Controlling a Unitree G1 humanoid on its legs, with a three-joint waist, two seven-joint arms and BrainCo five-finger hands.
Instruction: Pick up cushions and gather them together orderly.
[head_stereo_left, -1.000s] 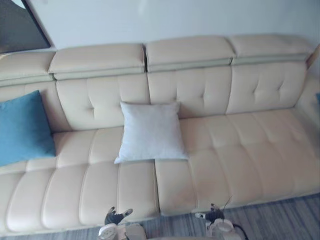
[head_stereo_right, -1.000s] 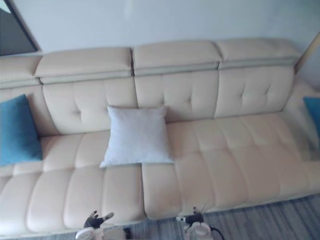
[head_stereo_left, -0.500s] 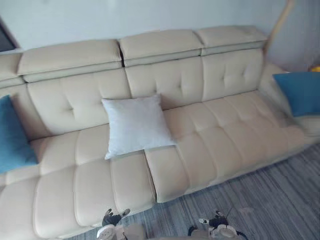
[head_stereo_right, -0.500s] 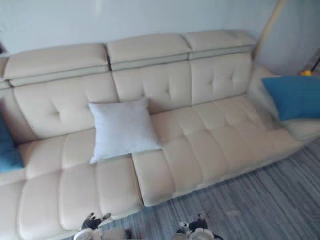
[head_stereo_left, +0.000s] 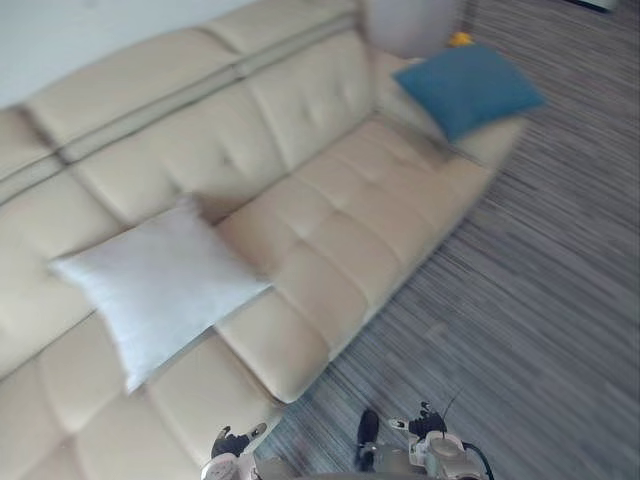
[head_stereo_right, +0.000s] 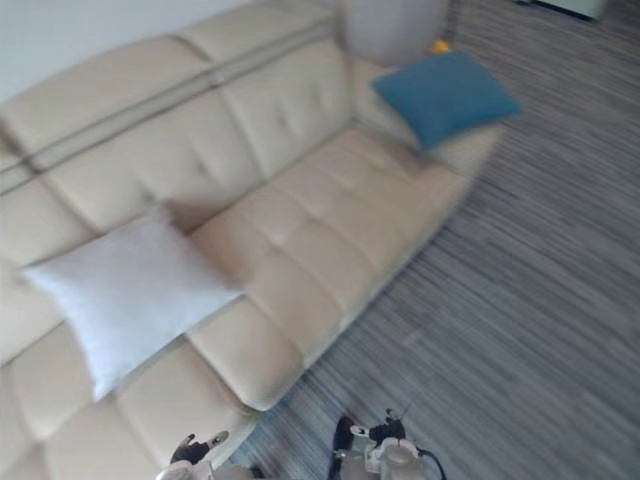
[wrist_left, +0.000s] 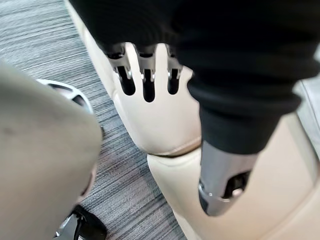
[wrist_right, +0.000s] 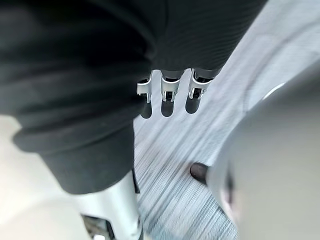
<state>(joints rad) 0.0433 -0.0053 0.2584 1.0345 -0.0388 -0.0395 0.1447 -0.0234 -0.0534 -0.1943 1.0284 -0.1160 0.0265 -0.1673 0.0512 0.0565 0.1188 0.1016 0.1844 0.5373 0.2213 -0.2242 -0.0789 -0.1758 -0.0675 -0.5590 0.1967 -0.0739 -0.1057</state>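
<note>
Left hand (wrist_left: 148, 82) and right hand (wrist_right: 170, 97) are empty, fingers straight, low by the sofa (head_stereo_left: 340, 215) front. White cushion (head_stereo_left: 160, 285) lies mid-sofa, blue cushion (head_stereo_left: 465, 88) on the sofa's right end, well apart. Risk: a loose pinch drops the blue cushion off the sofa onto the floor (head_stereo_left: 540, 300).

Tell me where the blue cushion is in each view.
Left eye view: blue cushion upper right, on the sofa's far end.
Right eye view: upper right, same spot.
Left wrist view: faces the sofa's front.
Right wrist view: faces the floor.
Shared landmark: white cushion, lower left in both eye views.
</note>
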